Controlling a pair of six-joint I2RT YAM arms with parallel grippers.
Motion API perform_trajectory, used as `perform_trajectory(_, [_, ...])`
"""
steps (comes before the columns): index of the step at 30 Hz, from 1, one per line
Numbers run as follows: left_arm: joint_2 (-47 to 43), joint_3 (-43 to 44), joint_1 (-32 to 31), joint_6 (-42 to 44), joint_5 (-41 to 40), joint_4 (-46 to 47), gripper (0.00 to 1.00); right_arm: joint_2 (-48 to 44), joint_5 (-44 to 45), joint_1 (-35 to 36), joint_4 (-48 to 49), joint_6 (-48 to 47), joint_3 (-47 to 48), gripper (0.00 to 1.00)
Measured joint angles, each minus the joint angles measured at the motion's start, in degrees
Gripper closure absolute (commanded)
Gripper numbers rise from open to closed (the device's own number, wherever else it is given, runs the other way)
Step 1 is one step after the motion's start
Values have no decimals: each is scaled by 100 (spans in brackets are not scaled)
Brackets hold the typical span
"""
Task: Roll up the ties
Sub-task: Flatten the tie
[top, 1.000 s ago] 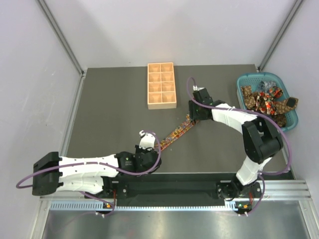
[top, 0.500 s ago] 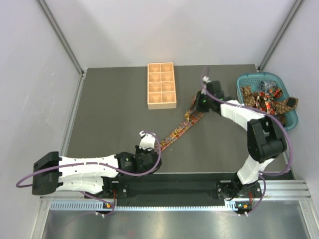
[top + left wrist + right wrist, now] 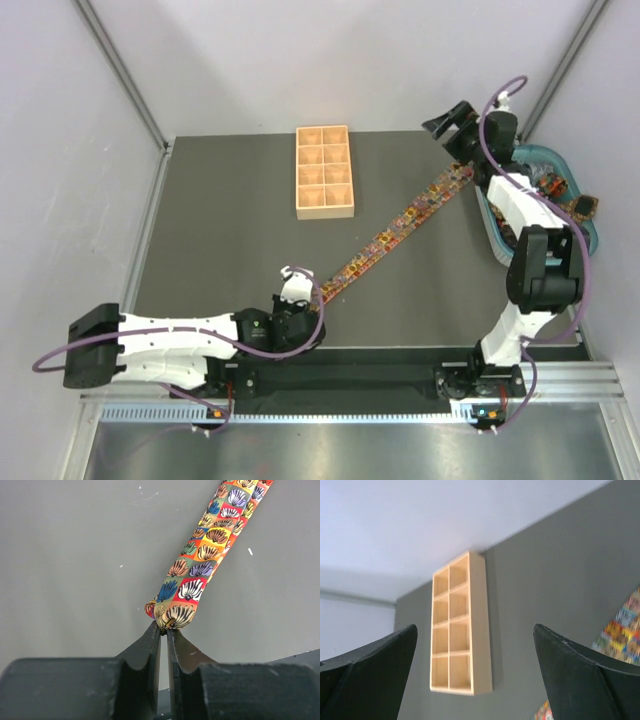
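Note:
One tie (image 3: 400, 228), printed with small fans in red, orange, blue and yellow, lies stretched in a straight diagonal across the grey table. My left gripper (image 3: 306, 298) is shut on its near end; in the left wrist view the jaws (image 3: 164, 627) pinch the bunched tip of the tie (image 3: 202, 565). The far end lies close under my right gripper (image 3: 452, 124). That gripper hangs open above the back right of the table with nothing between its fingers (image 3: 555, 655). A strip of the tie (image 3: 622, 632) shows at the right edge of the right wrist view.
A tan wooden tray (image 3: 325, 172) with eight compartments stands at the back centre, also seen as the tray (image 3: 479, 630) from the right wrist. A teal basket (image 3: 548, 156) with more ties (image 3: 560, 192) sits at the right edge, partly behind the right arm.
My right arm has swung up and to the back right, drawing the tie out long and straight, and its jaws have opened and let the tie go. The left gripper has stayed put.

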Motion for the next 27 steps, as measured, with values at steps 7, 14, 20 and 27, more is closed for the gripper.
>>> perform_trajectory(7, [149,85,-398,-271,-332,-254,87,-804,573,485,-509,-922,-1060,5])
perform_trajectory(14, [225,245,-492,-935,-452,-717,82,-957,1403,876,-793,-1423,-1923,8])
perform_trajectory(20, [98,181,-713,-1635,-402,-984,47,-960,1869,1443,-789,-1617,-2468,8])
perform_trajectory(27, [466,481,-1670,-2892,-697,-1974,28,-1010,2116,1552,-656,-1746,-2507,9])
